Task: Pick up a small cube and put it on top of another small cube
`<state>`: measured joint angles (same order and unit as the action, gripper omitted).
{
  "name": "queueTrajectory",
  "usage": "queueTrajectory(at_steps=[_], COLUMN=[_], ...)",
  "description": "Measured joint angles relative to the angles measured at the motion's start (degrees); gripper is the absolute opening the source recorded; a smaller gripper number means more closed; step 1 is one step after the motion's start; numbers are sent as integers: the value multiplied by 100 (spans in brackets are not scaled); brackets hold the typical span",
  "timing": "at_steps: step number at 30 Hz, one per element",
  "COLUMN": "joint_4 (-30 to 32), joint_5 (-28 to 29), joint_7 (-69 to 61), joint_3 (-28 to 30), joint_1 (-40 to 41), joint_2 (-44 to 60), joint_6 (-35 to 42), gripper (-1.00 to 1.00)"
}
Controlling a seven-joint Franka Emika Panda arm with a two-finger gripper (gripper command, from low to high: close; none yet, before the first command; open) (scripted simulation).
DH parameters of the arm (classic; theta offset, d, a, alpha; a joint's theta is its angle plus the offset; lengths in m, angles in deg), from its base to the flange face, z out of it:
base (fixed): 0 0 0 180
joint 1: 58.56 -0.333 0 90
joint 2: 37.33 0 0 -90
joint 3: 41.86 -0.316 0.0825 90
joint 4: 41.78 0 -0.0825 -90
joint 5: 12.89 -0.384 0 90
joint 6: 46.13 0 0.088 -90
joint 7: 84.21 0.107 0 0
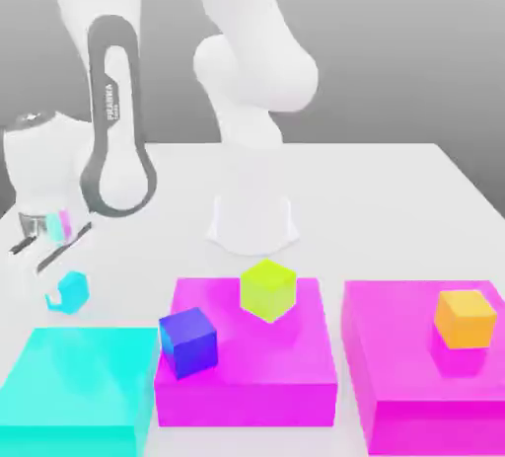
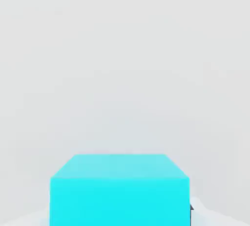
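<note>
The small cube point(image 1: 67, 290) is tiny, glossy and light cyan, and lies on the white table at the exterior view's left. My gripper point(image 1: 51, 260) hangs just over it, tilted, and is shut on it. In the hand view the small cube point(image 2: 119, 191) sits close up at the fingers, with a dark finger edge point(image 2: 191, 209) against its side. The other small cube point(image 1: 187, 341), dark blue-violet, stands on the front left corner of a magenta block point(image 1: 247, 381), to the exterior view's right of the gripper.
A yellow-green cube point(image 1: 268, 289) shares the magenta block. An orange cube point(image 1: 466, 318) rests on a second magenta block point(image 1: 424, 396) at the exterior view's right. A big flat cyan block point(image 1: 74, 391) lies in front of the gripper. The arm's white base point(image 1: 252, 220) stands behind.
</note>
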<state>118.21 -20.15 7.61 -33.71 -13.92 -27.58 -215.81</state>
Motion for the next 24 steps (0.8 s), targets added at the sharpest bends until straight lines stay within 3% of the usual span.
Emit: queueTrajectory(at_steps=[3, 6, 18, 23, 24], joint_4=[101, -55, -960, -836, -810], joint_5=[460, 513, 418, 590, 607], joint_7=[353, 639, 1819, 2047, 2063], joint_3=[127, -106, -1621, -1795, -1801], joint_1=[-70, -579, -2332, -2422, -2425], joint_2=[-604, -991, -2155, -1466, -1361], joint_6=[493, 1012, 3074, 2279, 2149], gripper=[-100, -100, -100, -100, 100])
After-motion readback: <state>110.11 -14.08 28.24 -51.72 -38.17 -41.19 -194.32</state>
